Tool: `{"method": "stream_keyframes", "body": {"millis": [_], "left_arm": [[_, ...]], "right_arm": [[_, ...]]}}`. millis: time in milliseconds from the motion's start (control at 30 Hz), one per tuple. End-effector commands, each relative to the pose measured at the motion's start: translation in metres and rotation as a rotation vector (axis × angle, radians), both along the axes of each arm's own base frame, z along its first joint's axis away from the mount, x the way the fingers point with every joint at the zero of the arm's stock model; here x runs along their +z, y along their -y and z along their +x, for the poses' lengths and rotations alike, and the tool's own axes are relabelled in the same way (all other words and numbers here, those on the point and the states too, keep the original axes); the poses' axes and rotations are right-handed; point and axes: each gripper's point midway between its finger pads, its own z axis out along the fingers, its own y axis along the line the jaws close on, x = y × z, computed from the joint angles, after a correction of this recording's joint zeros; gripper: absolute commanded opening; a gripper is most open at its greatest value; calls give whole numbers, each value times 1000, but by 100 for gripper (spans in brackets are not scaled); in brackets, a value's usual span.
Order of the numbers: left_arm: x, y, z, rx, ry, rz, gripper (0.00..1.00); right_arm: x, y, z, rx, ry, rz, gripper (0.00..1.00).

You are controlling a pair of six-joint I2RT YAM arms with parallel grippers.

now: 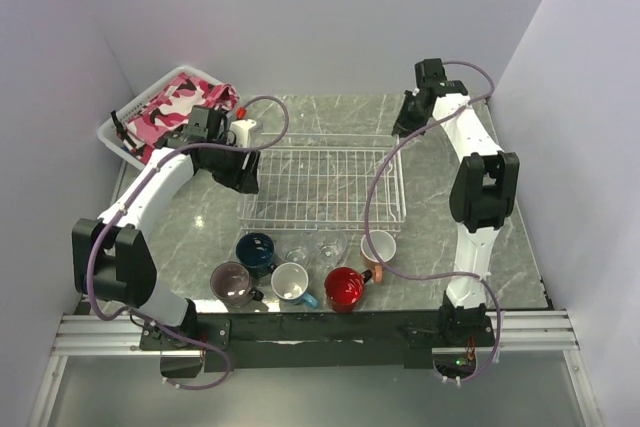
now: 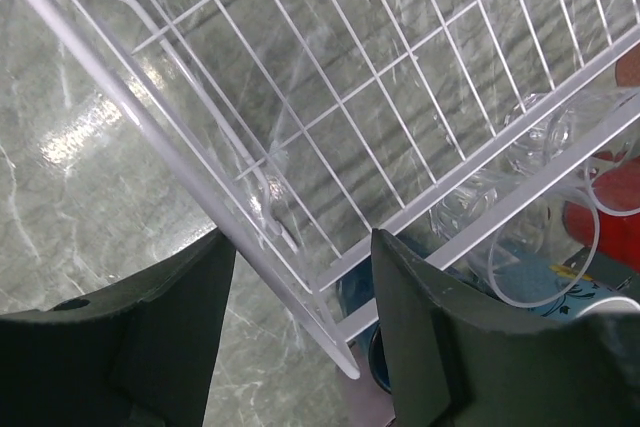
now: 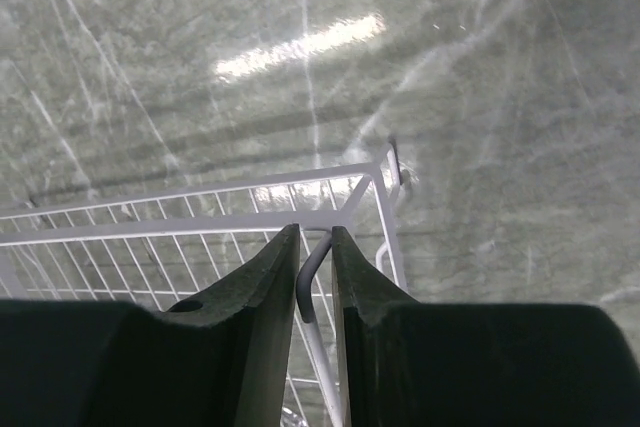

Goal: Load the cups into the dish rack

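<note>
The white wire dish rack [image 1: 322, 183] stands mid-table and holds nothing. In front of it stand the navy mug [image 1: 256, 249], mauve mug [image 1: 232, 283], light blue mug [image 1: 290, 282], red mug [image 1: 345, 287], salmon mug [image 1: 379, 247] and two clear glasses [image 1: 296, 253] [image 1: 330, 247]. My left gripper [image 1: 244, 173] is open, its jaws astride the rack's left rim [image 2: 190, 162] near the front corner. The glasses [image 2: 535, 132] and the red mug [image 2: 612, 209] show beyond it. My right gripper [image 1: 407, 124] is shut on the rim wire [image 3: 312, 269] at the rack's far right corner.
A white plastic basket [image 1: 115, 127] with pink cloth stands at the back left, behind my left arm. A small white object [image 1: 244, 130] lies between the basket and the rack. Lilac walls enclose the table on three sides.
</note>
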Motion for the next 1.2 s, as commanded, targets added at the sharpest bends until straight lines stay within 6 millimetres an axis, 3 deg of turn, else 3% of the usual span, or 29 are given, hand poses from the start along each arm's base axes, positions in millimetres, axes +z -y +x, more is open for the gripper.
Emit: {"method": "stream_keyframes", "body": {"millis": [0, 133, 233, 367, 600, 667, 800, 833, 867, 900, 933, 967, 1033, 1067, 1100, 1167], "left_arm": [[7, 6, -10, -34, 23, -31, 61], [6, 3, 0, -2, 51, -17, 59], [12, 1, 16, 18, 85, -5, 57], [24, 2, 39, 30, 125, -8, 57], [35, -3, 59, 47, 168, 1, 57], [51, -7, 70, 67, 220, -2, 58], [92, -31, 93, 145, 310, -15, 59], [114, -36, 100, 162, 353, -24, 59], [119, -41, 98, 171, 345, -27, 60], [128, -53, 100, 189, 360, -30, 59], [141, -59, 100, 196, 384, -34, 60], [151, -64, 94, 201, 395, -38, 61], [163, -70, 86, 190, 413, -52, 64], [169, -68, 78, 178, 424, -57, 72], [168, -65, 70, 161, 411, -69, 75], [167, -60, 56, 141, 396, -89, 76]], "right_arm": [[10, -44, 19, 83, 52, 103, 27], [18, -62, 14, 123, 67, 84, 32], [26, -54, 5, 103, 73, 32, 39], [56, -38, -11, 57, 119, -19, 49], [70, -16, -32, 17, 124, -126, 59], [88, 1, -32, -35, 164, -209, 72], [129, 16, -43, -89, 241, -267, 77], [129, 16, -51, -79, 230, -268, 77], [144, 8, -65, -51, 262, -245, 77], [135, 6, -79, -27, 234, -250, 77], [147, 3, -99, -11, 250, -235, 74], [143, -13, -118, 50, 224, -212, 72], [130, -24, -166, 131, 123, -199, 68], [124, -37, -188, 190, 86, -194, 67], [112, -43, -209, 222, 25, -180, 67], [109, -43, -245, 256, -29, -164, 64]]}}
